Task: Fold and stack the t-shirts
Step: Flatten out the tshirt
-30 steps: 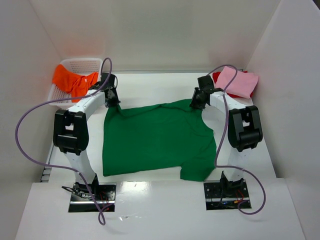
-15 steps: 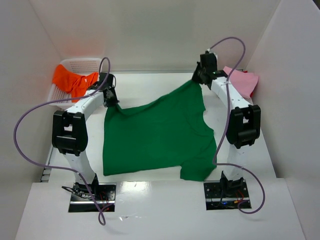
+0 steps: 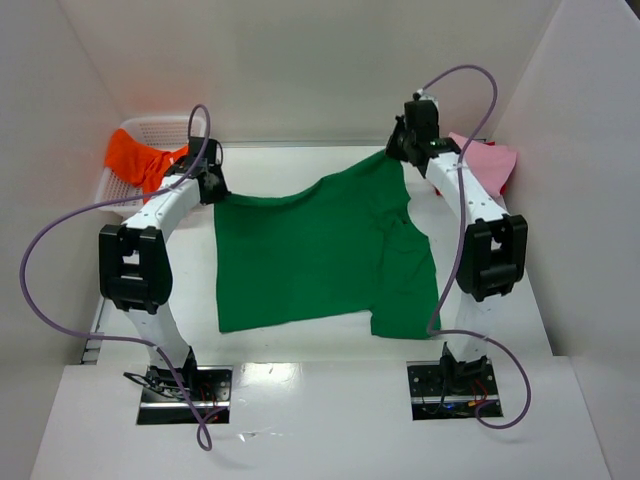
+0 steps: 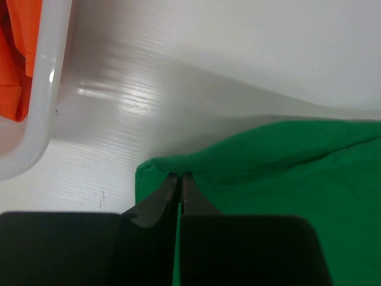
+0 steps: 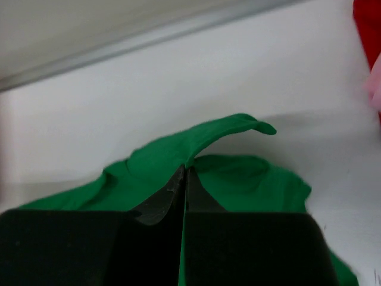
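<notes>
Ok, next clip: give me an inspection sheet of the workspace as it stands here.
Surface: white table, glossy, no stains seen.
Job's things: green shirt spread out in the middle, unfolded; orange shirt hanging over the basket at far left; pink shirt at far right, red shirt by it.
Clutter: nothing seen.
Grippers: left gripper shut on the green shirt's far left corner; right gripper shut on its far right edge, which is raised off the table.
Cables: left cable, purple, loops wide off the left arm; right cable, purple, arcs above the right arm.
Surroundings: white walls on three sides.
</notes>
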Robot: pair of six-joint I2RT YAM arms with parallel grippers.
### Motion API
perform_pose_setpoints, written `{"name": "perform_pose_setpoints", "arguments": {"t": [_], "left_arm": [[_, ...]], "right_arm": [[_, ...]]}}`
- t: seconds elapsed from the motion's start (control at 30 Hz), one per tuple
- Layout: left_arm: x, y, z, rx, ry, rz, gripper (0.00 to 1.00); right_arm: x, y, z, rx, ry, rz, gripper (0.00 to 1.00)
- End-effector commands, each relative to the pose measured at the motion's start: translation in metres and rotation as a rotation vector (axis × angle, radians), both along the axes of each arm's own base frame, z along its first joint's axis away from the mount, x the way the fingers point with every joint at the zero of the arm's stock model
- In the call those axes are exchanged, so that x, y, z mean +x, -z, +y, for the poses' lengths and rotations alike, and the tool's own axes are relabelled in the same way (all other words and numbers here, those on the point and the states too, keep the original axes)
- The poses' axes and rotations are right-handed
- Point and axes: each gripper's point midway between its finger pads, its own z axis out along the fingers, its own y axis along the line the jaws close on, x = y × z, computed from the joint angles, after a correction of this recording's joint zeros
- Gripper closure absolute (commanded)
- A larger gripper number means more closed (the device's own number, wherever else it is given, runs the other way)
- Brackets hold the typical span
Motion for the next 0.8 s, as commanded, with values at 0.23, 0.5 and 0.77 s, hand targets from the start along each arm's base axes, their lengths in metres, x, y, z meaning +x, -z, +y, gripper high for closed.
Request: {"name": "perform_pose_setpoints", "arguments": {"t": [0.23,0.5,0.77], "left_arm": [[0.009,-0.032,0.005,0.021,0.020,-0.081,1.00],[0.011,-0.027,0.003,0.008,0.035,-0.070,1.00],[0.011,-0.027,0.002,0.002,0.040,-0.070,1.00]], "right_arm": [[-0.136,0.139,0.004,0.102,-0.048,0.473,0.95],[-0.113,0.109,-0.029,0.053,0.066,0.356,0.24],[-0.060,0.110,-0.068,-0.007,0.165,0.284,0.05]]}}
